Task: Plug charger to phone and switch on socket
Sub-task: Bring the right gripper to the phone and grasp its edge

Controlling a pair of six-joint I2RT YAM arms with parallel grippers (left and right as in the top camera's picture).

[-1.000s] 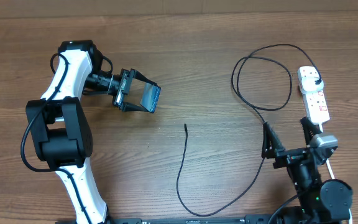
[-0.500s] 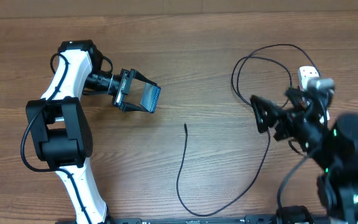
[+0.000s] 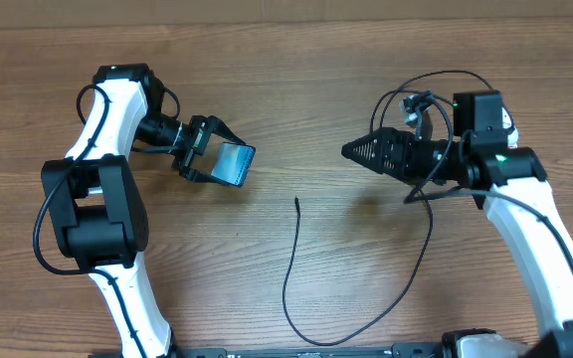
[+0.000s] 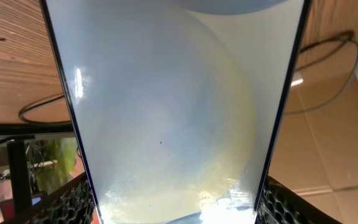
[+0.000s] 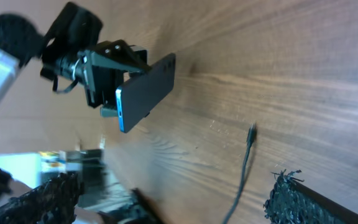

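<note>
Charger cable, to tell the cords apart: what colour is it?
The charger cable is black; clearest in the overhead view.

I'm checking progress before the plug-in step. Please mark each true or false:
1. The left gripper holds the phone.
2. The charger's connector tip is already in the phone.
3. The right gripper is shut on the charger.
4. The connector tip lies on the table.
1. True. The left gripper is clamped on the phone.
2. False. The connector tip lies apart from the phone, and nothing is plugged in.
3. False. The right gripper is open and empty, hanging over the table. The charger is untouched.
4. True. It rests on the wood, in the stretch between the phone and the right gripper.
</note>
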